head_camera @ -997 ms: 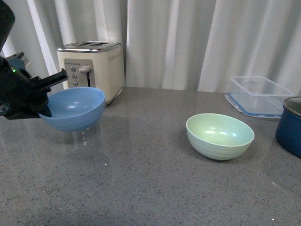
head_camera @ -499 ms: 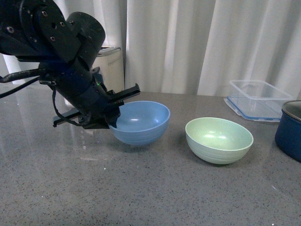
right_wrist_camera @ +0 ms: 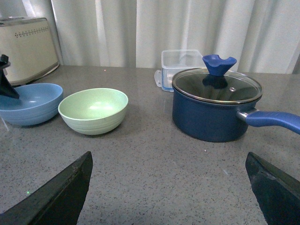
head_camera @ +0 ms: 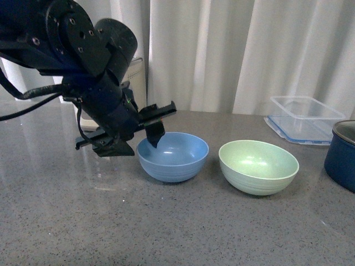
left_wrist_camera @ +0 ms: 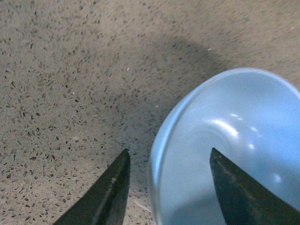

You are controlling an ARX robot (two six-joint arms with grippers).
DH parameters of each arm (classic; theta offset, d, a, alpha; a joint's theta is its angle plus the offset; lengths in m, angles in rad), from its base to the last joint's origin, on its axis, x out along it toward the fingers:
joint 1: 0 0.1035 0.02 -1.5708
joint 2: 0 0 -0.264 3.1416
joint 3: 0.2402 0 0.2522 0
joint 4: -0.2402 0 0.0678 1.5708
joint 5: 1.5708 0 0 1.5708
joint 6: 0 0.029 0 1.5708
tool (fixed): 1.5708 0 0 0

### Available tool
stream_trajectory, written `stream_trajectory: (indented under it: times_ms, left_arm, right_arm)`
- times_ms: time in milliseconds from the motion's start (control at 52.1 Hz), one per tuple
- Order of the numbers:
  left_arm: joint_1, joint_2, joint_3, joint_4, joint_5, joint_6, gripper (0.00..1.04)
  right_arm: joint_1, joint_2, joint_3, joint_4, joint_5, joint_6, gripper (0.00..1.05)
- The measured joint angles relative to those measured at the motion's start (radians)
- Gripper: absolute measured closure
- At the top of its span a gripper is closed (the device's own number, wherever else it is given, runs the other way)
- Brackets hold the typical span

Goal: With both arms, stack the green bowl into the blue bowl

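The blue bowl (head_camera: 177, 158) stands upright on the grey counter, just left of the green bowl (head_camera: 258, 166), with a small gap between them. My left gripper (head_camera: 136, 141) is open and straddles the blue bowl's left rim, one finger (head_camera: 156, 133) inside and one outside. The left wrist view shows the blue bowl (left_wrist_camera: 234, 140) with its rim between the spread fingers of the left gripper (left_wrist_camera: 168, 152). My right gripper (right_wrist_camera: 168, 157) is open and empty, low over bare counter; from it I see the green bowl (right_wrist_camera: 93, 110) and blue bowl (right_wrist_camera: 28, 105) ahead.
A cream toaster (head_camera: 137, 72) stands behind the left arm. A clear container with a blue rim (head_camera: 305, 113) sits at the back right. A dark navy pot (right_wrist_camera: 215, 108) with a glass lid stands right of the green bowl. White curtains hang behind.
My left arm carried the blue bowl rightward from the far left, set it on the counter beside the green bowl, and its jaws opened off the rim.
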Motion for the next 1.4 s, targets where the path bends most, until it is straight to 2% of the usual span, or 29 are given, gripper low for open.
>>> stream_trajectory:
  times_ms: [153,249,307,345,422,518,595,652,786,902,1208,1266,1400]
  left_arm:
    - [0.018,-0.155,-0.105,0.121,0.002,0.059,0.26]
    - [0.029,-0.305,-0.243,0.285,-0.030,0.136,0.10]
    - [0.035,-0.390,-0.333,0.402,-0.064,0.185,0.05]
    - [0.036,-0.431,-0.378,0.467,-0.096,0.217,0.08]
    - [0.046,-0.517,-0.505,0.687,-0.200,0.327,0.20]
    - [0.071,-0.601,-0.685,0.869,-0.196,0.400,0.36]
    - [0.088,-0.640,-0.802,0.931,-0.180,0.422,0.47]
    - [0.107,-0.678,-0.923,0.975,-0.165,0.437,0.59]
    - [0.135,-0.750,-1.071,1.032,-0.139,0.446,0.79]
    - [0.162,-0.852,-1.204,1.085,-0.112,0.449,1.01]
    - [0.211,-1.033,-1.425,1.109,-0.064,0.456,1.01]
    - [0.252,-1.072,-1.457,1.105,-0.002,0.456,1.01]
    - [0.280,-1.152,-1.511,1.080,0.000,0.456,1.01]
  right_arm:
    - [0.000,0.000,0.000,0.000,0.000,0.000,0.10]
    - [0.000,0.000,0.000,0.000,0.000,0.000,0.10]
    - [0.000,0.000,0.000,0.000,0.000,0.000,0.10]
    - [0.000,0.000,0.000,0.000,0.000,0.000,0.10]
    - [0.000,0.000,0.000,0.000,0.000,0.000,0.10]
    - [0.000,0.000,0.000,0.000,0.000,0.000,0.10]
    - [0.000,0.000,0.000,0.000,0.000,0.000,0.10]
    - [0.000,0.000,0.000,0.000,0.000,0.000,0.10]
    - [0.000,0.000,0.000,0.000,0.000,0.000,0.10]
    - [0.000,0.000,0.000,0.000,0.000,0.000,0.10]
    - [0.000,0.000,0.000,0.000,0.000,0.000,0.10]
    - [0.000,0.000,0.000,0.000,0.000,0.000,0.10]
    - [0.000,0.000,0.000,0.000,0.000,0.000,0.10]
